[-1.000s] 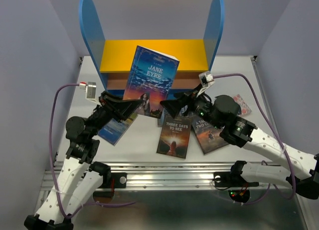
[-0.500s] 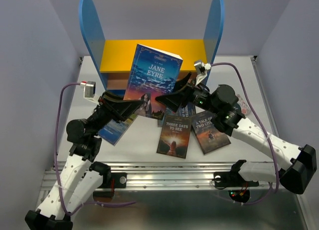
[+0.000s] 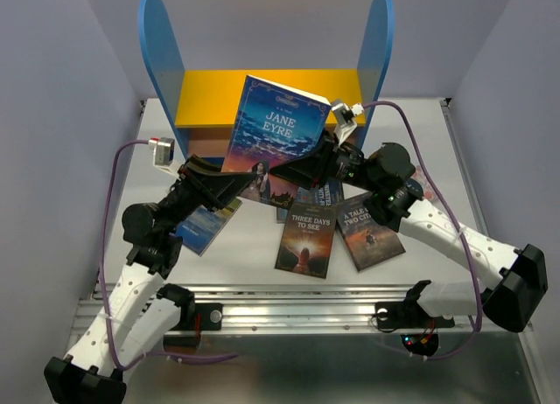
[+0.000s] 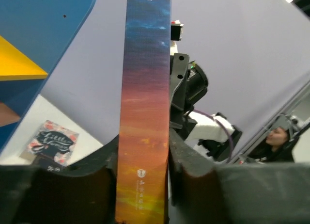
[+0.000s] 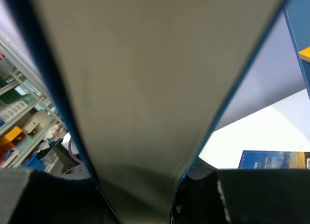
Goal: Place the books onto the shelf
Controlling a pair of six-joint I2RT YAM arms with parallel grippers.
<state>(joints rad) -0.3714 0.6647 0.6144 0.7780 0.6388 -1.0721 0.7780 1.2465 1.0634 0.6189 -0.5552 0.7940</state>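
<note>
Holding Jane Eyre (image 3: 278, 142) upright: left gripper (image 3: 248, 187) clamped on spine, right gripper (image 3: 289, 171) pinching page edge. Best to move both together, level, toward shelf (image 3: 208, 94).

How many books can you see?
6. Jane Eyre, upright between the left gripper and right gripper; one by the left arm; three mid-table; a flowery one by the right arm. More may be hidden.
</note>
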